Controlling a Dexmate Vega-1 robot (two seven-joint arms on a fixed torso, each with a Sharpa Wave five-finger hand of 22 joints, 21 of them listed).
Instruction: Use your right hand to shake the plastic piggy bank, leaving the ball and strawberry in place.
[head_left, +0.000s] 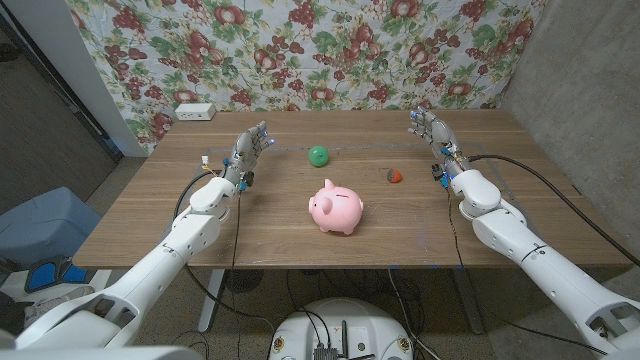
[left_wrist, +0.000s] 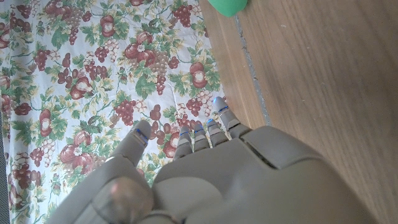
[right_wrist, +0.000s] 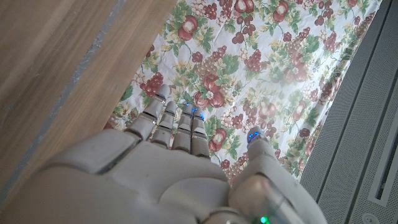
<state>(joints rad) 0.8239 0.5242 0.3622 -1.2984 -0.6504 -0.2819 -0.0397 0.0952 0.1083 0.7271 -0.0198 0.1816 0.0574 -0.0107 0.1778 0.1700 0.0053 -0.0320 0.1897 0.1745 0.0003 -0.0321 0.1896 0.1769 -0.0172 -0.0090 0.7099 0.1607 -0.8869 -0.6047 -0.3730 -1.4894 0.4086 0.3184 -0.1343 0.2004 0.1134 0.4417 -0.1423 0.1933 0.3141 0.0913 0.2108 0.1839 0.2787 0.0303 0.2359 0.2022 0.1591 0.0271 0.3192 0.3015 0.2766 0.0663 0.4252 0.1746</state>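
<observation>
I see the pink piggy bank (head_left: 336, 208) standing near the middle of the bench (head_left: 270, 235), touched by nothing. The green ball (head_left: 318, 155) sits farther back and slightly left of it; the strawberry (head_left: 395, 177) lies to its right, apart from it. My right hand (head_left: 432, 133) holds nothing at the far right, fingers (right_wrist: 180, 121) extended and apart. My left hand (head_left: 246, 150) holds nothing at the far left, fingers (left_wrist: 205, 134) likewise apart.

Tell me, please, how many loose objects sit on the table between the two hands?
3: a pink piggy bank at the centre, a green ball behind it toward the left, and a small strawberry to its right.
</observation>
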